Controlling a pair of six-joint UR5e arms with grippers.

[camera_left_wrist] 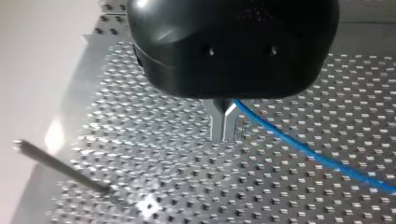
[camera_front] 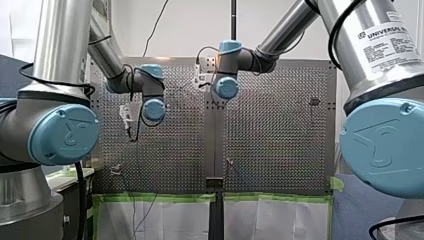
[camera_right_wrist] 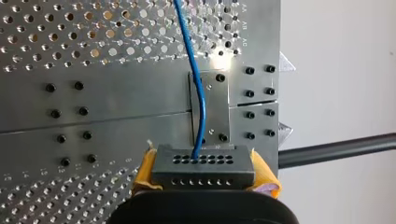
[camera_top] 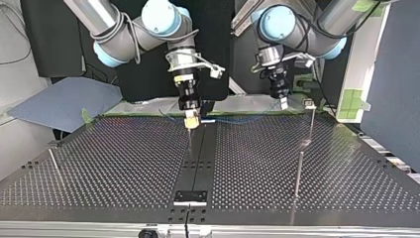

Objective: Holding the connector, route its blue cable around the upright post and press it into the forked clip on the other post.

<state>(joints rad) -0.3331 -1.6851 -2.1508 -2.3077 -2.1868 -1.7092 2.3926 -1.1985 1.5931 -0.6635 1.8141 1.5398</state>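
Top view: right pincer (camera_top: pixel 191 121) clamps the connector (camera_right_wrist: pixel 201 167) at the desk's (camera_top: pixel 124 163) far edge, centre; its blue cable (camera_left_wrist: pixel 303 149) runs right toward the closed left pincer (camera_left_wrist: pixel 224 126), near the clip post (camera_top: pixel 311 124).

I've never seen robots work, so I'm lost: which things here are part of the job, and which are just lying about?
Job: connector, blue cable, upright post, forked clip.
Lying about: blue-grey sheet, green tape, black bracket.
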